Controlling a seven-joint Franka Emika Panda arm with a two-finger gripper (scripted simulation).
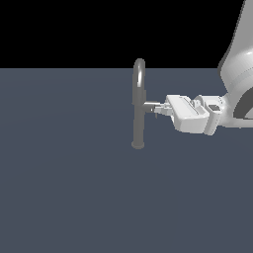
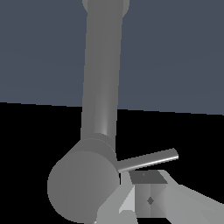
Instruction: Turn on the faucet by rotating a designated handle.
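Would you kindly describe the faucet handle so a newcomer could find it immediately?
Find the faucet, a tall grey column standing alone on the dark floor. The handle is the short stub jutting sideways at mid-height, toward the gripper. Unlike the arched spout on top, it ends in a thin lever.

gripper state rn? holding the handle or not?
Gripper: at the handle on the faucet, fingertips right by its thin lever. Open or shut, and any grasp, cannot be told.
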